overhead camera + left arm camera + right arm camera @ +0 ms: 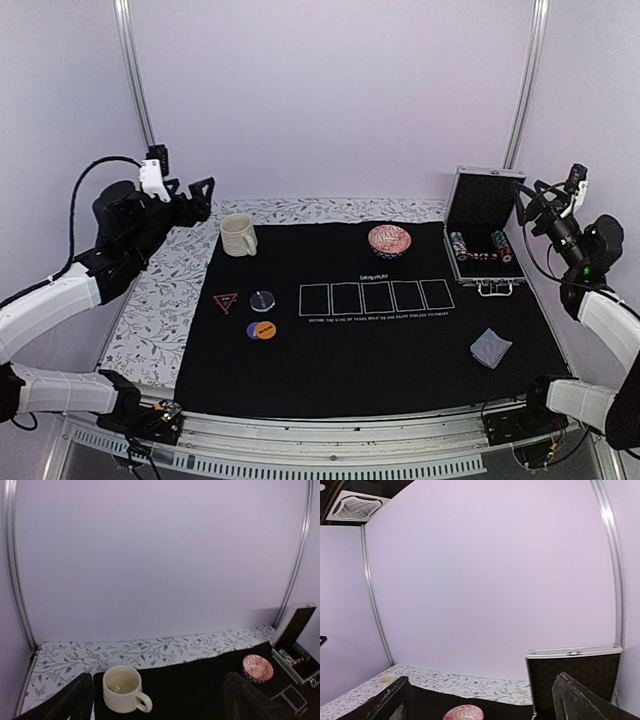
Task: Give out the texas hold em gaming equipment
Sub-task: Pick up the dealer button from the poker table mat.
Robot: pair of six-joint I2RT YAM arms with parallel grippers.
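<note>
Black mat (380, 345) covers the floral table (160, 300), lilac walls (330, 90) behind; left tool (203, 196) and right tool (524, 203) hang released.

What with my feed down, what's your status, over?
Left gripper, right gripper open, raised, empty. Card deck lies on mat; chips in case. Mug, bowl on mat's far edge.

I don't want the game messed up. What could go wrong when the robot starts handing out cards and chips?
The playing cards lie in a flat pile on the black mat, so one grab might take several or scatter them. The poker chip stacks sit packed in the open metal case; pulling one could topple others. The cream mug and red patterned bowl stand at the mat's far edge, where a reaching arm might bump them.
</note>
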